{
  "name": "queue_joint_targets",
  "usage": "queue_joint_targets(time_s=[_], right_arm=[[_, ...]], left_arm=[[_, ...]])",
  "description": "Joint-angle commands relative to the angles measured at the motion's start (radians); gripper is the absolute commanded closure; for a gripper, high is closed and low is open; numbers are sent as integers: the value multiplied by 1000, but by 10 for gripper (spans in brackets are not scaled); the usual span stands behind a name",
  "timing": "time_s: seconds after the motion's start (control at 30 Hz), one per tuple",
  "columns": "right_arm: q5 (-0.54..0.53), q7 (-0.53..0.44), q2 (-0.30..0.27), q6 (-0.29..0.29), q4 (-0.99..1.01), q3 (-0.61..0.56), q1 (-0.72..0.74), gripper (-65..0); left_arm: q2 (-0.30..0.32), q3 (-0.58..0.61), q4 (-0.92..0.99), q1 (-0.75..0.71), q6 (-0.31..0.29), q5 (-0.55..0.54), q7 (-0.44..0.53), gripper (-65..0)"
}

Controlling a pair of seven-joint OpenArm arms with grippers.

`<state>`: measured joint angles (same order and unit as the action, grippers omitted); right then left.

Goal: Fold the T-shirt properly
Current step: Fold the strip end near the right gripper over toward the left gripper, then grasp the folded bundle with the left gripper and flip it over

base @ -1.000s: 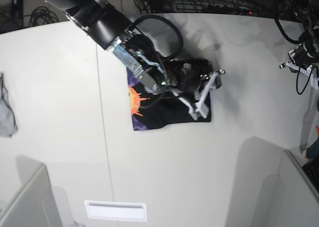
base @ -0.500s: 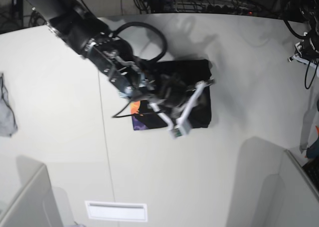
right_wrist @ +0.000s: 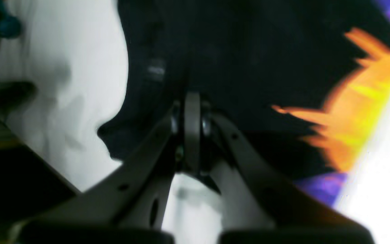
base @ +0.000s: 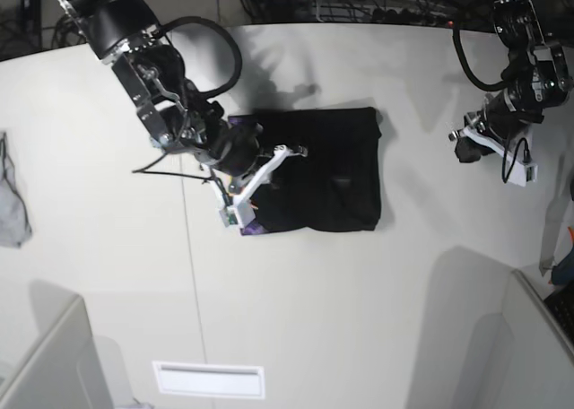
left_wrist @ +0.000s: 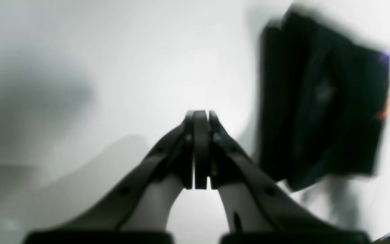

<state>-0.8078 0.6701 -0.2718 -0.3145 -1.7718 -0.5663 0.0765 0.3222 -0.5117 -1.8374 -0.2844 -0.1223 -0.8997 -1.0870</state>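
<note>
Left wrist view: left hand (left_wrist: 200, 152) closed and empty above the pale worktop (left_wrist: 113, 67); right wrist view: right hand (right_wrist: 192, 135) closed, empty, over the T-shirt (right_wrist: 232, 61); base view: folded T-shirt (base: 327, 171) lies mid-worktop, toward the far edge.

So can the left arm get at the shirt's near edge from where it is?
Probably yes. The left gripper hangs shut over bare table, apart from the shirt, with nothing between them. The right gripper sits above the shirt.
</note>
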Motion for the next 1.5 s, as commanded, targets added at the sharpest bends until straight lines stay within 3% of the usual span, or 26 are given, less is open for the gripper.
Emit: queue_joint_targets(time_s=[0.0, 0.13, 0.17, 0.27, 0.4, 0.67, 0.73, 0.77, 0.9, 0.97, 1.0, 1.17, 1.33, 1.47], right_arm=[[-2, -22, -25, -2, -30, 10, 12, 0], [-3, -23, -80, -2, -47, 10, -11, 0], [-3, -25, -83, -2, -47, 10, -19, 0], [-3, -26, -94, -2, -47, 27, -43, 0], [-3, -26, -94, -1, -47, 99, -96, 0], [-2, -26, -146, 1, -138, 225, -175, 0], [-2, -26, -149, 1, -155, 274, -200, 0], [-2, -26, -149, 1, -159, 302, -215, 0], [-3, -26, -146, 4, -161, 388, -252, 0], [-6, -28, -140, 41, -161, 438, -271, 0], [-6, -28, -136, 62, -161, 460, -280, 0], [-6, -25, -59, 148, -161, 642, -350, 0], [-6, -22, -45, 200, -159, 722, -383, 0], [-5, -22, -42, 203, -156, 750, -404, 0]], left_arm=[[13, -1, -5, 20, -1, -55, 14, -125], [1, 74, 98, 87, -1, -236, 15, -563], [-2, 97, 129, 104, -1, -266, 15, -635], [-7, 193, 213, 159, -1, -298, 23, -650], [-80, 246, 302, 230, -1, -256, 23, -650], [-222, 252, 374, 299, 3, 4, 14, -629], [-225, 252, 376, 296, 3, 52, 14, -592], [-225, 256, 377, 296, 3, 72, 14, -543], [-206, 362, 405, 305, 3, 89, 12, -227], [-171, 417, 436, 319, 3, 89, 12, -41], [-157, 447, 448, 327, 3, 89, 12, 0], [-28, 626, 463, 389, 3, 90, 14, 0], [156, 1071, 462, 584, 3, 92, 20, 0], [206, 1421, 431, 779, 3, 159, 23, 0]])
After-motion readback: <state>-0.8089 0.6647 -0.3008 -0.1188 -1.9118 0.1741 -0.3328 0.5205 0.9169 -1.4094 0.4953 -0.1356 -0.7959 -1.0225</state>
